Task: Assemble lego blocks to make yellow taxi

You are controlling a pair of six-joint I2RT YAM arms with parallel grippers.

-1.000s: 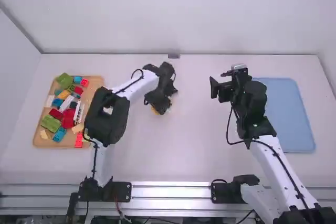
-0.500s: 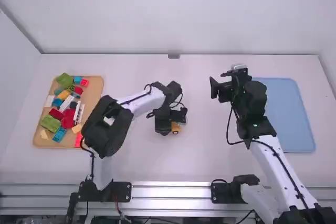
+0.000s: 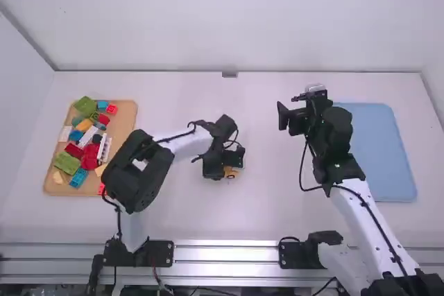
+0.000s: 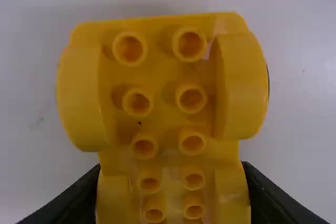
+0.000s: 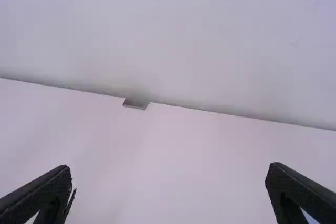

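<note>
- Taking the tabletop in the high view as a clock face, twelve pointing away from the camera, the left hand is near the centre.
- The left hand is clamped on a yellow vehicle base, its fingers at opposite sides of the narrower part.
- The base turns its hollow underside to the left wrist camera: paired round tubes run along it, with large rounded sides flanking the nearer, wider part. I cannot tell whether it touches the tabletop.
- The right hand is at two o'clock, well apart from the left one. Its fingers stand wide apart, with white tabletop between them in its wrist view.
- At nine o'clock lies a tan tray of loose building blocks.
- On the tray's own clock, a green block is at twelve, a small red block at one, a long white piece at three, a blue block at seven, another green block at eight, and an orange-yellow block at eleven.
- A blue mat lies flat at three o'clock, partly behind the right arm.
- At twelve, a small grey fitting sits at the far edge.
</note>
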